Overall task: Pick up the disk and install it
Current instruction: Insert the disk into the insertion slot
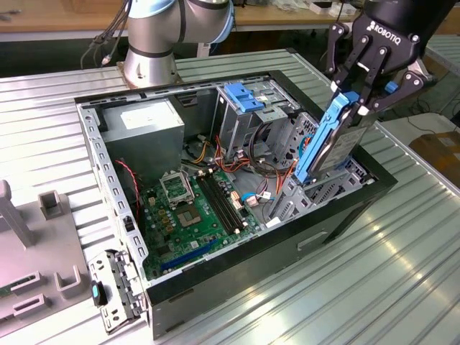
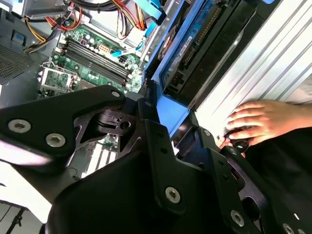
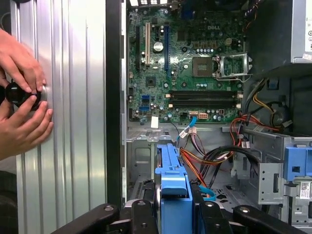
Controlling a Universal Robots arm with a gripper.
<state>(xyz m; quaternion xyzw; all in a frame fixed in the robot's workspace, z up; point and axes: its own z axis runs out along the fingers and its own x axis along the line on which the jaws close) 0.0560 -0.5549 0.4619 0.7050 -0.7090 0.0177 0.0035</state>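
The end effector (image 1: 356, 106) pinches the disk (image 1: 332, 144); grey metal slab, bright blue rails, standing tilted on edge.

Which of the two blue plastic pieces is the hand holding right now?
The blue-railed disk, tilted at the exterior view's right, with the hand shut on it; the blue bracket sits free atop the metal cage.

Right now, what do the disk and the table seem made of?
Disk: grey body with a dull sheen, probably metal, framed by glossy bright blue rails that look like moulded plastic. Table: pale silvery ribbed sheet, likely aluminium.
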